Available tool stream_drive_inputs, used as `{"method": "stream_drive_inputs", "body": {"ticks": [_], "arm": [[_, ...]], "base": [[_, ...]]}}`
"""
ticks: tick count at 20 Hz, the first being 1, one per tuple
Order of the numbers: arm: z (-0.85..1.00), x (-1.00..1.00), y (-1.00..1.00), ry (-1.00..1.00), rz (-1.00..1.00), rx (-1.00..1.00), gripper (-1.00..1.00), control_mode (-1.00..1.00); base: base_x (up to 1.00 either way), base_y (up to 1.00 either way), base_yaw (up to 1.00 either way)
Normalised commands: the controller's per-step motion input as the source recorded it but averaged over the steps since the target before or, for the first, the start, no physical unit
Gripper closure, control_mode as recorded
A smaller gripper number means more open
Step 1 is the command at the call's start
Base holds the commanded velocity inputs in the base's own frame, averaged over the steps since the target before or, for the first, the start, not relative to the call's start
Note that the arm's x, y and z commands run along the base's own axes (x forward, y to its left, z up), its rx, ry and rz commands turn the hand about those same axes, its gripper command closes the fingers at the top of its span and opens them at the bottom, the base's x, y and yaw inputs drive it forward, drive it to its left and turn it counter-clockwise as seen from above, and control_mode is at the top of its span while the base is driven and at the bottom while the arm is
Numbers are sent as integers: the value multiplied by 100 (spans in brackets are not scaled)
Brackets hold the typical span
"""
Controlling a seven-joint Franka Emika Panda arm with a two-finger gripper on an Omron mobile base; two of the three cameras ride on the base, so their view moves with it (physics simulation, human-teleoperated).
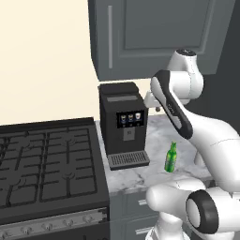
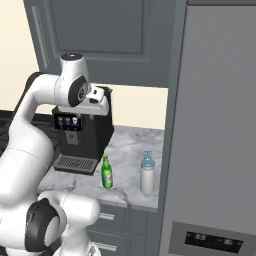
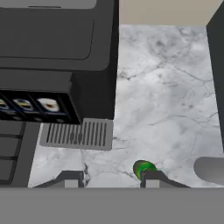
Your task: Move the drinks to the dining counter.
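Green bottle (image 2: 107, 174) with pale label stands upright on marble worktop (image 2: 127, 150); fingers (image 3: 111, 178) open, empty.

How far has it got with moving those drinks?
Nothing looks done yet. The green bottle and the pale bluish drink both stand on the marble worktop beside the coffee machine, neither held. In hand: the arm's fingers hover above the bottle, empty, judging by the hand view. Left: gripping each drink and carrying both to the dining counter.
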Motion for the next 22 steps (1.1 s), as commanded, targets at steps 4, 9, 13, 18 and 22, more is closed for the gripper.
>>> {"method": "stream_drive_inputs", "body": {"ticks": [4, 9, 13, 18, 22], "arm": [[0, -39, -3, -13, -2, 0, -100, -100], [0, -63, -9, -9, -7, 0, -100, -100], [0, -63, -5, -5, -12, 0, -100, -100], [-8, -65, -8, 0, -5, 0, -100, -100], [-18, -43, -9, 0, -3, 0, -100, -100]], "base": [[0, 0, 0], [0, 0, 0], [0, 0, 0], [0, 0, 0], [0, 0, 0]]}}
